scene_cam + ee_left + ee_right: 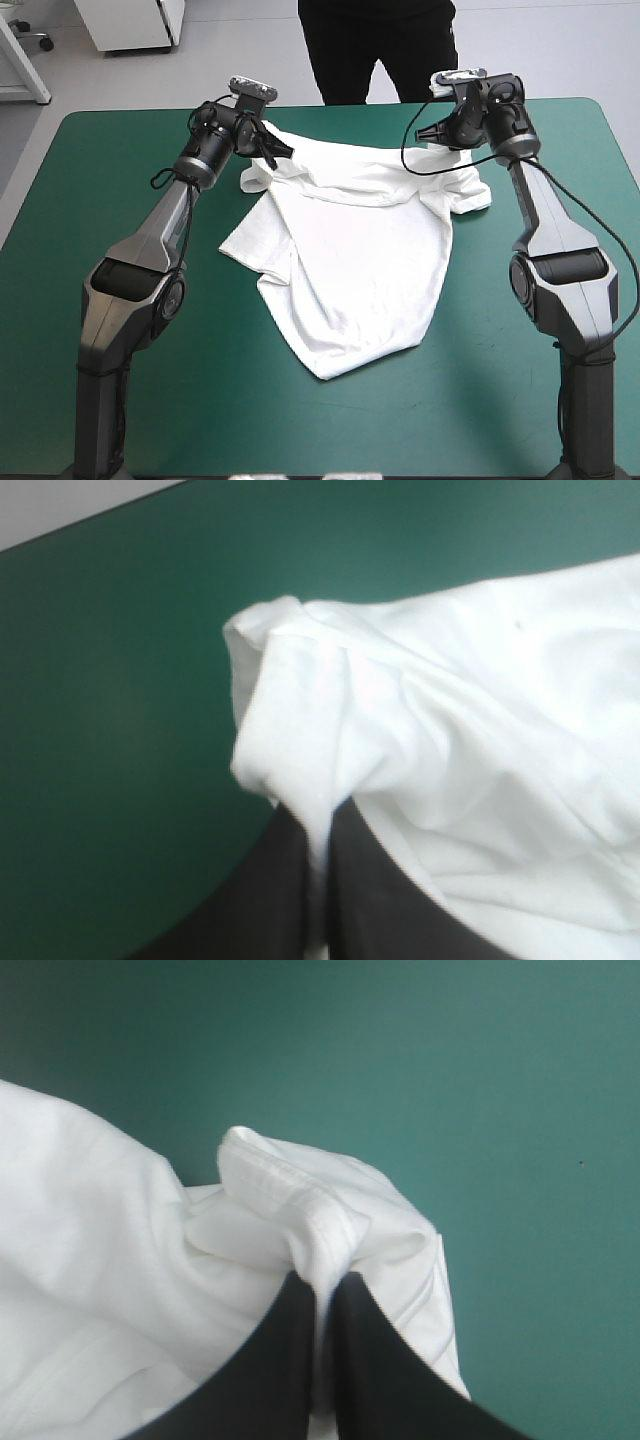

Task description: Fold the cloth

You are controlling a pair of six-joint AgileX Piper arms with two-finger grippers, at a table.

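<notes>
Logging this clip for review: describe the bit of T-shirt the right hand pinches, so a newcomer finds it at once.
On the teal-green table, the white T-shirt lies spread toward the far edge. At its far right corner the right hand is shut on a bunched fold with a stitched hem, unlike the smooth cloth nearby.

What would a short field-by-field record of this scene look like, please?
Surface: table, teal-green cover
Item: white T-shirt, spread loosely and wrinkled, mid-table
Left gripper: shut on a fold at the T-shirt's far left end
Right gripper: shut on a hemmed fold at its far right end
Near hem: lying on the cover, unheld
Fold status: not yet a folded bundle
</notes>
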